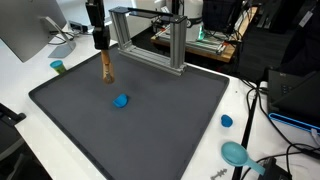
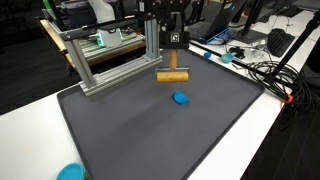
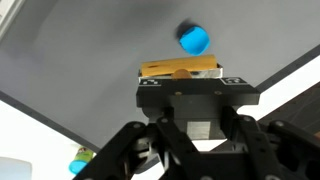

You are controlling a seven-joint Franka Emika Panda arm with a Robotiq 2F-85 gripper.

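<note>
Now my pincer (image 2: pixel 172 66) is closed on a wooden roller (image 2: pixel 173 75), and the two fingers press its handle from both sides. They are not fully together, because the handle fills the space between them. In the wrist view the roller (image 3: pixel 180 69) sits directly under my pincer, crosswise, with about the same length showing on each side. I think I hold it by the handle for this reason: the weight is balanced, so it should not tip or turn in the grip.

The roller is well above the dark mat (image 2: pixel 130 130).

A small blue piece (image 2: pixel 181 97) lies on the mat just ahead of my pincer, lower than the roller and apart from it. In the wrist view the blue piece (image 3: pixel 194 39) shows beyond the roller's far edge, and in an exterior view it (image 1: pixel 121 100) lies alone on the open mat. Nothing leans on it, so it is simply resting there.

A metal frame (image 2: pixel 110 55) stands upright behind and to the side of my pincer, at the mat's edge, near but not touching. A blue cap (image 1: pixel 227 121) lies well apart from my pincer, off the mat, on the white table
</note>
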